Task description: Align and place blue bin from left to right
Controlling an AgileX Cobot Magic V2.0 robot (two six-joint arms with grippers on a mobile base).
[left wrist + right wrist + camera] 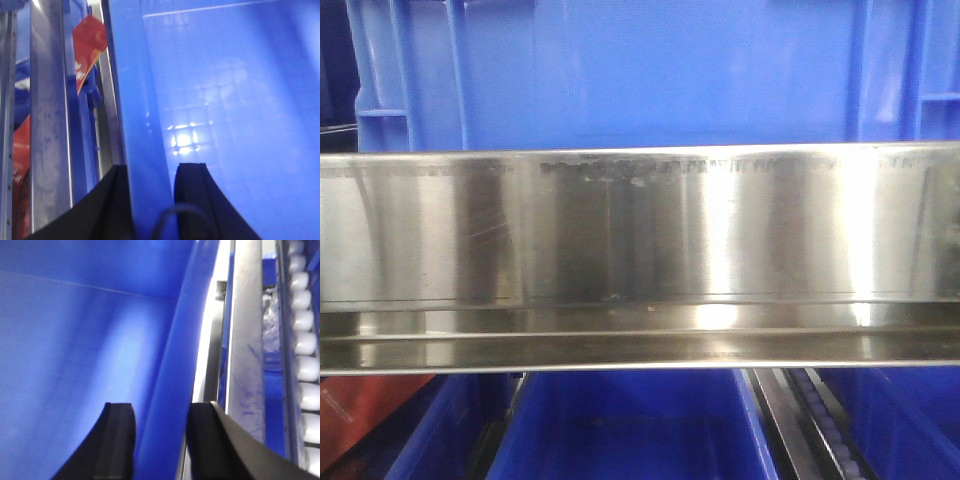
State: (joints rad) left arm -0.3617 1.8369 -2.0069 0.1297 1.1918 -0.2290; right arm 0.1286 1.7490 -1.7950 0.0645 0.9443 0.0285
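Presently, item one, my left pincer (pixel 152 192): its two dark fingers straddle the left wall of the blue bin (pixel 650 70), one outside and one inside, seemingly clamped on the rim. Beside it stand a steel rail (pixel 47 125) and a red packet (pixel 90 45), just left of the wall. Item two, the bin itself: in the front view it sits on the upper shelf level behind a broad stainless steel beam (pixel 640 230), its flat side wall and corner ribs showing above the beam; darker blue bins (pixel 620 430) lie below. Item three, my right pincer (pixel 160 440): fingers set either side of the bin's right wall, closed on it as far as I can judge. To its right run a steel frame bar (pixel 247 355) and a row of white rollers (pixel 305 340). To do this step well, I judge both arms should travel together at one height, keeping the bin square to the beam, with no twist between the two grips and the right wall clear of the frame bar. Hidden: the bin's base, its footing, the space it must move into, and both arms in the front view.
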